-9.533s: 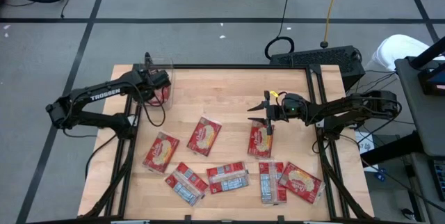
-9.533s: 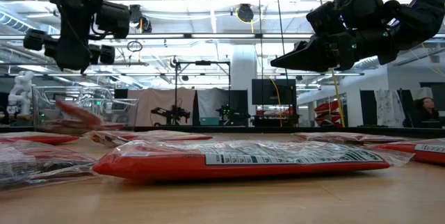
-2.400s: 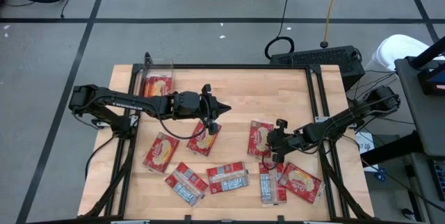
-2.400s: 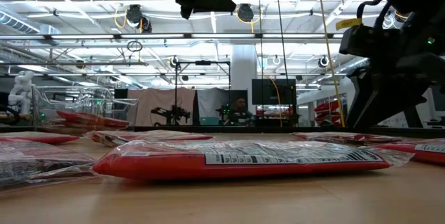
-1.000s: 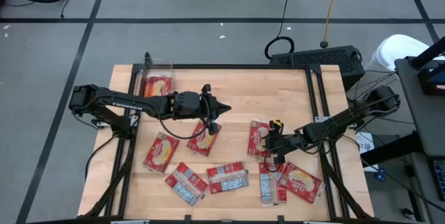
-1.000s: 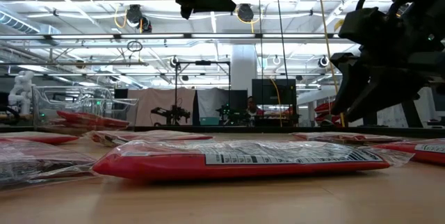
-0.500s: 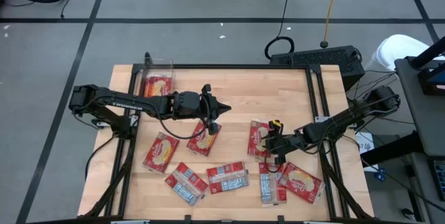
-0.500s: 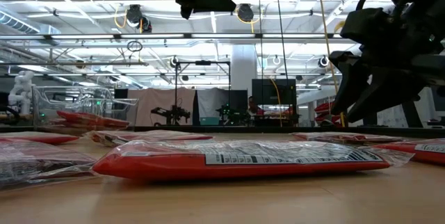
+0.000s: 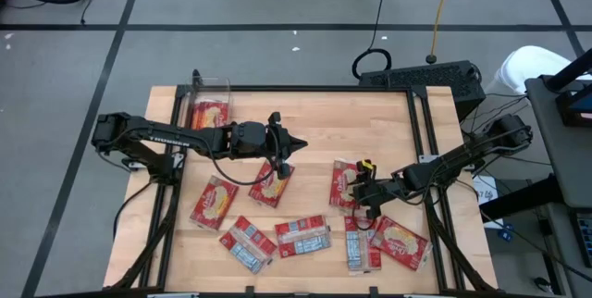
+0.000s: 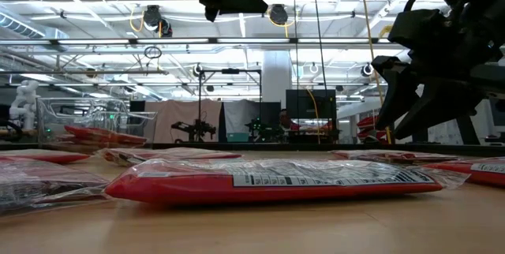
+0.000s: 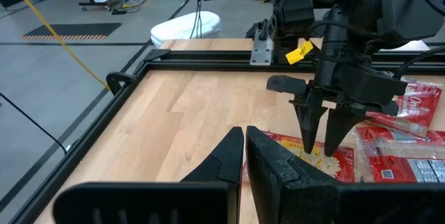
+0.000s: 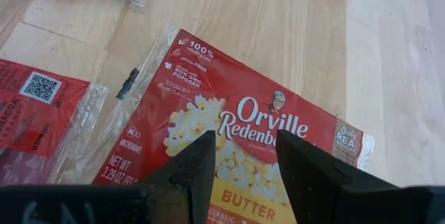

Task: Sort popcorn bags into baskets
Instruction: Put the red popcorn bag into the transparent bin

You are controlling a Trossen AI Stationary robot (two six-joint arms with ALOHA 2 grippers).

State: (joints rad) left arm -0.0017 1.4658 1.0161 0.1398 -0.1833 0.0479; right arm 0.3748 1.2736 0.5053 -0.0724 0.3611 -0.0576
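Wooden table (image 9: 314, 122); right hand (image 9: 362, 198) open, seemingly just above popcorn bag (image 12: 236, 133); left hand (image 9: 289, 155) closed, empty.

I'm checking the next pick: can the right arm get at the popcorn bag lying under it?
Probably yes. The right gripper hangs just above that popcorn bag, jaws open and pointing down at it. The bag lies flat, picture side up, with nothing on top.

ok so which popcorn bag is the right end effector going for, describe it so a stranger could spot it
From the right edge of the table, follow the right arm inward to its open end effector. Beneath it lies a bag set lengthwise, rightmost in the table's middle row. Unlike the label-side bag just below it, it shows its yellow popcorn picture with "Orville" and "Butter".
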